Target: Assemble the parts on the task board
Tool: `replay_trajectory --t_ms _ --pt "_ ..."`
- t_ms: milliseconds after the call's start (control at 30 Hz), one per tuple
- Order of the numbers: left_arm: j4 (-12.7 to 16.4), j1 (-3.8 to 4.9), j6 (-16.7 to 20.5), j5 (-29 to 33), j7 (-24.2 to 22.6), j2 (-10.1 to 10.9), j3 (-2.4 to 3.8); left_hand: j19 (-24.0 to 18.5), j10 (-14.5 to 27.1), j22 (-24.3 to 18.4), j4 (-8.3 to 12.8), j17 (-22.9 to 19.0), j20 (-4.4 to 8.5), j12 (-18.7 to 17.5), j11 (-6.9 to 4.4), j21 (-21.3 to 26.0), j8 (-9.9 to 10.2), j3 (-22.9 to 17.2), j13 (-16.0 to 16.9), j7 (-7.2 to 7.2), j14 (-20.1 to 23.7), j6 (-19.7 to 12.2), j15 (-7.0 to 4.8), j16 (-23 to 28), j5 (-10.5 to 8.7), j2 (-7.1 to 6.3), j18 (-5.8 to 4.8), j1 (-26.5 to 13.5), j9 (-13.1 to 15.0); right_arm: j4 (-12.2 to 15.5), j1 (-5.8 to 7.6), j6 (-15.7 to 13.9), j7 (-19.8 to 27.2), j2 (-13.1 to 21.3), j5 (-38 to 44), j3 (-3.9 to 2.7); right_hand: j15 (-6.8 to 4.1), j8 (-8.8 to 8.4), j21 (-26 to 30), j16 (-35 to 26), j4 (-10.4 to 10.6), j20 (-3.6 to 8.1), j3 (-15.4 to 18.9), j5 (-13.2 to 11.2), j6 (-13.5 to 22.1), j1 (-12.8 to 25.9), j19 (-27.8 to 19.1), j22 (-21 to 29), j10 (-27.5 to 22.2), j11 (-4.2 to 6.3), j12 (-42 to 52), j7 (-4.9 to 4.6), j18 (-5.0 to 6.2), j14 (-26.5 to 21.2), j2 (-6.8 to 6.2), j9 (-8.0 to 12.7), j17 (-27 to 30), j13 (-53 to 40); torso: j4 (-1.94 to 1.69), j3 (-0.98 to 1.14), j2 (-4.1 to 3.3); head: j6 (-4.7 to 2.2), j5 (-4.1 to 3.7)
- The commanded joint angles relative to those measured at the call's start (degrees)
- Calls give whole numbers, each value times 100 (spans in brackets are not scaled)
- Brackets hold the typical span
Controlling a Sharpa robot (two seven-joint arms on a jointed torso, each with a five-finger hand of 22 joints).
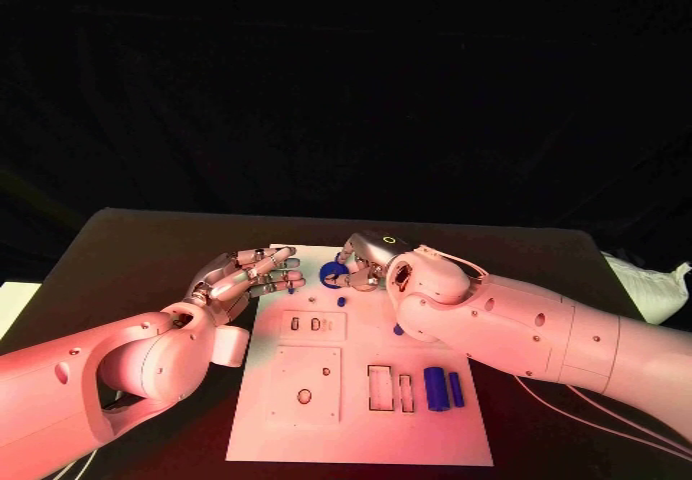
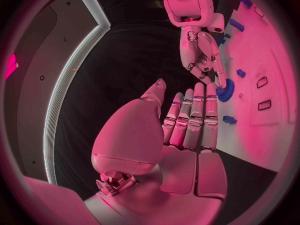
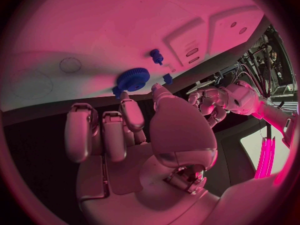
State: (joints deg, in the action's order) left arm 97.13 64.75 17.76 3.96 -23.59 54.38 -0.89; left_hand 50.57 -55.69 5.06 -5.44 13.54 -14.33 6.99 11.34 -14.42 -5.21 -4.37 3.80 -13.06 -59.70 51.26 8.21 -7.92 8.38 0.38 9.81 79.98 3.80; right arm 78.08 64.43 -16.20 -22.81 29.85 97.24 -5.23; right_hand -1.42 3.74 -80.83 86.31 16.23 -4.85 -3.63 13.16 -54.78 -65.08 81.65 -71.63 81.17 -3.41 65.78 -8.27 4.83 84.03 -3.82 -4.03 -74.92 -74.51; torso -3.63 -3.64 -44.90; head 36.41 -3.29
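Observation:
The white task board [image 1: 361, 400] lies in the middle of the table. A blue gear [image 1: 333, 275] [image 3: 133, 78] [image 2: 226, 90] sits near the middle of the board's far edge. My right hand [image 1: 368, 262] [image 3: 134, 120] reaches down to it, and its thumb and one finger pinch the gear's rim. My left hand [image 1: 253, 278] [image 2: 187, 120] is stretched out flat with nothing in it, its fingertips just left of the gear. One small blue part [image 1: 342, 301] [image 2: 229, 119] lies by them, and another small blue part [image 3: 156, 56] [image 2: 240, 73] lies further along the board.
Two blue cylinders [image 1: 443, 388] lie side by side at the board's near right, beside two rectangular slots [image 1: 389, 388]. A small blue piece [image 1: 400, 328] sits under my right forearm. A white object [image 1: 649, 285] rests at the table's right edge.

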Motion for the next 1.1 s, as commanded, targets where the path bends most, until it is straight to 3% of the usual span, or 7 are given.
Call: replay_trajectory --t_ms 33,267,533,700,800,967,1100 --pt "3 6 -98 14 -23 -20 5 -4 42 -8 34 -11 -22 38 -10 34 -28 12 -9 -152 -32 -41 9 24 -19 20 68 3 4 4 -12 74 -10 28 -102 5 33 31 -26 24 4 -5 35 22 -50 -25 50 -25 49 17 31 -1 -117 474 54 -12 -894 -16 -5 -2 3 24 3" --pt "0 6 -99 14 -24 -21 5 -4 42 -8 34 -11 -22 38 -10 34 -28 12 -9 -152 -32 -41 9 24 -19 20 68 3 4 99 -24 -156 30 98 -29 5 22 39 -34 27 -4 4 66 41 -102 -65 55 -35 56 32 41 16 -118 474 84 -16 -897 -24 -2 2 2 24 -1" --pt "2 6 -103 14 -28 -11 5 -4 42 -8 34 -11 -22 38 -10 34 -28 12 -9 -152 -32 -41 9 24 -19 20 68 3 4 259 -99 -1428 488 293 -40 5 5 11 -58 37 -70 24 105 285 -144 -279 69 -73 61 48 49 29 -125 476 151 -6 -913 -35 8 0 4 4 -8" --pt "-5 6 -99 14 -33 4 5 -3 45 -10 36 -14 -22 40 -9 35 -28 9 -9 -152 -33 -43 9 26 -18 22 68 5 4 420 -124 -1993 1260 592 -646 -6 7 -6 -77 24 -128 22 151 437 -118 -438 82 -107 42 42 12 20 -132 470 118 5 -890 -18 43 13 7 -11 8" --pt "-13 6 -95 14 -33 10 5 -3 45 -10 36 -14 -22 40 -9 35 -28 9 -9 -152 -33 -43 9 26 -18 22 68 5 4 507 -90 -1848 1833 860 -1406 -23 9 -6 -72 3 -180 21 159 466 -114 -550 75 -100 14 42 -44 17 -130 461 115 7 -856 12 65 15 18 -9 27" --pt "-69 4 -102 15 -45 -6 4 -3 46 -11 38 -14 -22 40 -9 36 -28 8 -9 -152 -33 -43 9 27 -18 22 68 6 4 594 25 -1038 2622 1482 -2622 -59 2 -1 -51 -43 -552 26 102 218 -118 -1108 50 -67 -62 51 -183 17 -123 443 61 7 -788 89 173 38 66 -14 85" --pt "-124 1 -119 15 -56 -34 3 -3 46 -11 40 -15 -22 41 -10 36 -29 6 -9 -150 -33 -43 9 28 -17 23 68 9 4 624 44 -694 2955 1913 -3035 -72 -6 4 -39 -62 -784 32 73 115 -139 -1404 37 -51 -97 61 -258 22 -119 437 -16 5 -762 133 224 61 89 -28 87"
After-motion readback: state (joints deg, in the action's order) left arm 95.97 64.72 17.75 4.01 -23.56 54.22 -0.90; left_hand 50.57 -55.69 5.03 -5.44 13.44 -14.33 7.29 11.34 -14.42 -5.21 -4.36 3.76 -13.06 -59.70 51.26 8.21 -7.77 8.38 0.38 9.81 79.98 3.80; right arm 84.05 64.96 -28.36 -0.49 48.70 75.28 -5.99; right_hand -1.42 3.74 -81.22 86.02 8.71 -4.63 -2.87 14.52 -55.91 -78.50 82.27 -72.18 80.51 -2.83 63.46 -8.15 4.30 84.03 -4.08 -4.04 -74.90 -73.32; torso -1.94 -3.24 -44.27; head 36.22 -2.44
